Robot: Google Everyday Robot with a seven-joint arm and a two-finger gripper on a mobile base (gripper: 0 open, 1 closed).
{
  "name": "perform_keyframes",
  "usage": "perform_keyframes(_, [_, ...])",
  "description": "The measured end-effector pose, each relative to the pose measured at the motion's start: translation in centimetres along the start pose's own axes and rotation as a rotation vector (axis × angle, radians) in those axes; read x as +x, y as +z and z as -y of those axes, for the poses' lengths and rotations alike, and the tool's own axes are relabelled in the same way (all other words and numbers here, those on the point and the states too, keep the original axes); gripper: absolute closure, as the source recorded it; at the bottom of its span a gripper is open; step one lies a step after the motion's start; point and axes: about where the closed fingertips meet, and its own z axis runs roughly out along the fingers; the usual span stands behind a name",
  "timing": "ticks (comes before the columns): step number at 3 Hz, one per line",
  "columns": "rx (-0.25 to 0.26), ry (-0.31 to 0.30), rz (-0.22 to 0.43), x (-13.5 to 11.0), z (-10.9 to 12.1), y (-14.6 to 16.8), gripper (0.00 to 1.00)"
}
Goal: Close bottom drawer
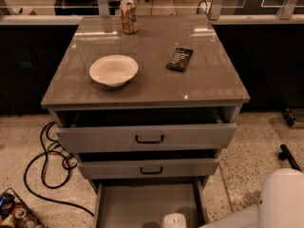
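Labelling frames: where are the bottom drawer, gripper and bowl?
bottom drawer (pixel 142 201): camera view, bare grey inside floor.
gripper (pixel 174 221): camera view, white end over the open drawer.
bowl (pixel 114 70): camera view, inner hollow.

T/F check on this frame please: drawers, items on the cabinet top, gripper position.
1. The bottom drawer is pulled out further than the middle drawer and top drawer. True.
2. The bowl sits on the right half of the cabinet top. False: it is on the left half; the black remote is to the right.
3. The can stands upright near the back edge. True.
4. The gripper is above the cabinet top. False: it is at the view's bottom edge, over the open bottom drawer.
5. The middle drawer is fully shut. False: it stands slightly open.
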Motion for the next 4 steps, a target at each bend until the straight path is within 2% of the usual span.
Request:
perform_keyframes(1, [0.000,0.000,0.000,0.0,0.0,-0.2,1.00])
perform_keyframes(2, [0.050,-0.013,-0.027,0.1,1.3,0.4,1.00])
perform_keyframes(3, [0.051,-0.013,-0.027,0.1,1.4,-0.1,1.00])
perform_keyframes(4, [0.105,-0.022,-0.048,0.0,2.8,0.0,1.00])
